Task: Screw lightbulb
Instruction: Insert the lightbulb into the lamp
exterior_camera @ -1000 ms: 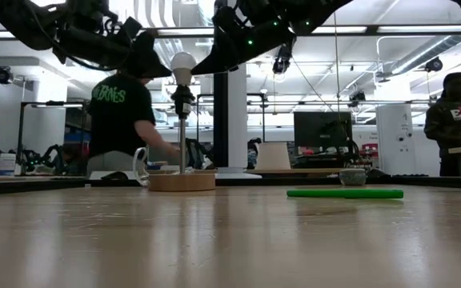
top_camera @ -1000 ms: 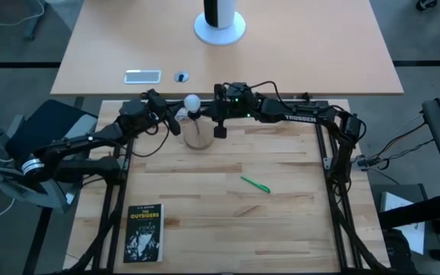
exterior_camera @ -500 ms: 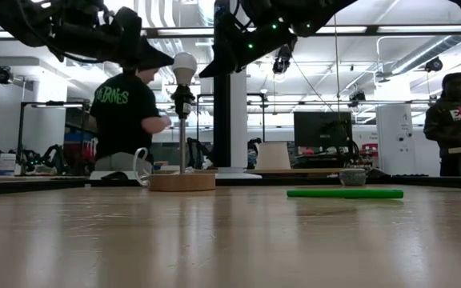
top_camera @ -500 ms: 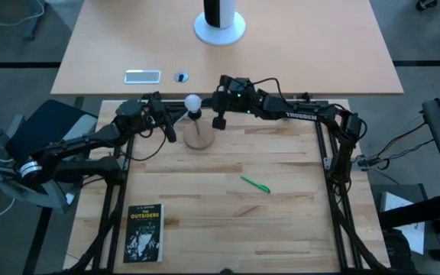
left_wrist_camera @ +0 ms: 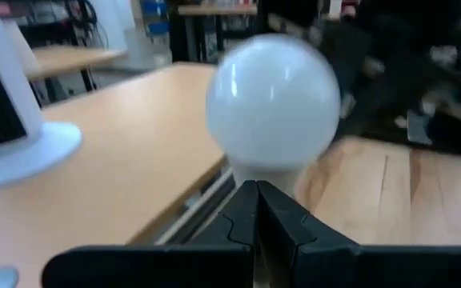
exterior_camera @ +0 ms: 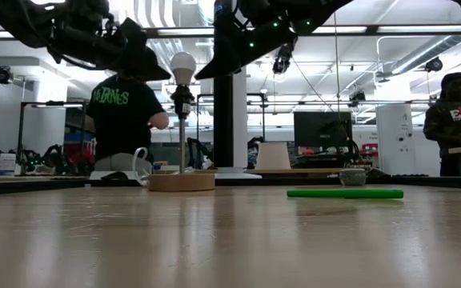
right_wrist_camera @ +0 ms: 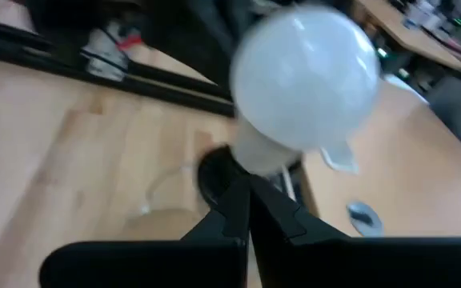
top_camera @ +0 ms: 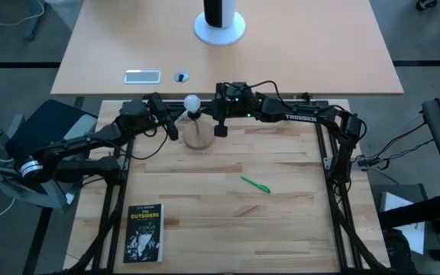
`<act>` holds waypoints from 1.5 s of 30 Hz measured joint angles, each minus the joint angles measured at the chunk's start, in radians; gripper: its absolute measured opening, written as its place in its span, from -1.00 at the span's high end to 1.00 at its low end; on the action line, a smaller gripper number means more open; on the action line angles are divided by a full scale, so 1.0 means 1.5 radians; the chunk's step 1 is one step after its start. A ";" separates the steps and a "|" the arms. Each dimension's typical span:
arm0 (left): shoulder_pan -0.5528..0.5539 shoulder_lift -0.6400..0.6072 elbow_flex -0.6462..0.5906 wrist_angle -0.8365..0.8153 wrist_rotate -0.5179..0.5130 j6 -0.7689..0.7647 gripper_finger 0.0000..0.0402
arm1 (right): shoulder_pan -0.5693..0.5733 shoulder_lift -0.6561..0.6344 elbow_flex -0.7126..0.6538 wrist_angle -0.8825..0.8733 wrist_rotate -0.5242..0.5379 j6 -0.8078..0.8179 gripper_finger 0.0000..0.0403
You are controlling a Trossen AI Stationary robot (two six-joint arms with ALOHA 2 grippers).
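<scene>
The white frosted lightbulb point(top_camera: 192, 101) point(exterior_camera: 183, 66) stands upright in the dark socket point(exterior_camera: 182, 100) of a thin lamp stem on a round wooden base point(top_camera: 198, 136) point(exterior_camera: 182, 182), at the table's far middle. My left gripper point(top_camera: 174, 126) point(exterior_camera: 165, 74) is shut, its tip just left of the bulb's neck. My right gripper point(top_camera: 218, 126) point(exterior_camera: 202, 74) is shut too, its tip just right of the neck. In each wrist view the bulb point(left_wrist_camera: 272, 100) point(right_wrist_camera: 306, 76) looms right beyond the shut fingertips. My left gripper point(left_wrist_camera: 256, 192) points its shut fingertips nearly level at the bulb's neck point(left_wrist_camera: 262, 172) from the table's left; I cannot tell whether they touch it. My right gripper point(right_wrist_camera: 249, 188) points slanting down at the neck point(right_wrist_camera: 258, 152) from the right; touching or not, I cannot tell.
A green pen point(top_camera: 255, 184) point(exterior_camera: 344, 193) lies right of the table's middle. A dark book point(top_camera: 144, 233) lies at the near left. Beyond the far edge stands a second table bearing a black-and-white stand with a white round foot point(top_camera: 220, 27). People point(exterior_camera: 122, 112) stand in the room behind.
My left gripper's tip has tipped up a little beside the bulb and come down again. My right gripper has shifted slightly toward the far edge and back. Both stay shut. The bulb and lamp have kept still.
</scene>
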 joint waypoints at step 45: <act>0.000 -0.035 0.000 0.026 0.006 0.032 1.00 | -0.012 -0.001 0.000 0.082 0.084 -0.007 1.00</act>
